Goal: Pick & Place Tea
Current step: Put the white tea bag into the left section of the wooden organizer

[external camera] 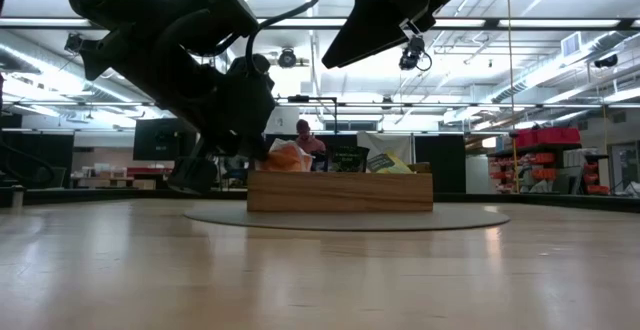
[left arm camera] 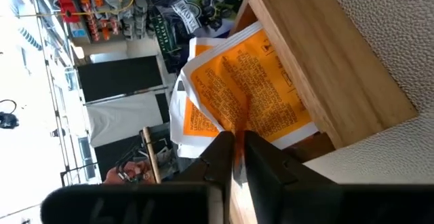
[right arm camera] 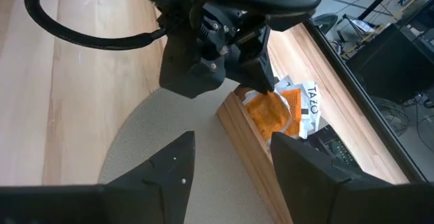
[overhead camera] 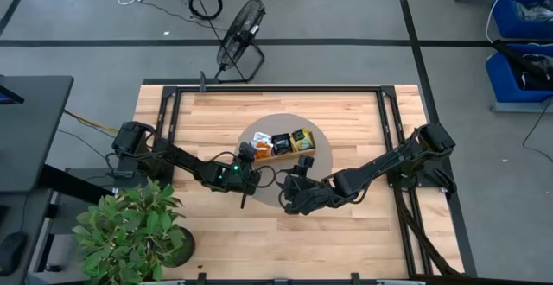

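- High view: both arms meet at the grey round mat (overhead camera: 259, 131) in the middle of the wooden table (overhead camera: 346, 233). The wooden tray (overhead camera: 281, 154) lies on the mat with tea packets in it, though they are too small here to tell apart beyond orange, dark and yellow-green patches. The left gripper (overhead camera: 248, 153) sits at the tray's left end, its fingers hidden under its own body; the right gripper (overhead camera: 301, 166) is just beside the tray's near side.
- Low view: the tray (external camera: 340, 191) stands side-on, so its wall hides most of the contents; only the tops of the orange tea packet (external camera: 288, 156), a dark one (external camera: 345, 158) and a yellow-green one (external camera: 392, 162) stick up. The left arm's dark bulk is above and to the left of the tray's left end, and the arms are cut off by the picture's top edge. A person (external camera: 305, 138) shows far behind.
- Left wrist view: only here is the grip plain, with the left gripper's (left arm camera: 239, 137) fingers nearly together, pinching the edge of the orange packet (left arm camera: 244, 95), which leans over the tray's end wall (left arm camera: 325, 68).
- Right wrist view: the right gripper's (right arm camera: 234, 157) fingers stand wide apart over the mat (right arm camera: 163, 125), holding nothing; beyond them the left gripper (right arm camera: 266, 83) touches the orange packet (right arm camera: 270, 113) at the tray's end, beside a white packet (right arm camera: 306, 105).
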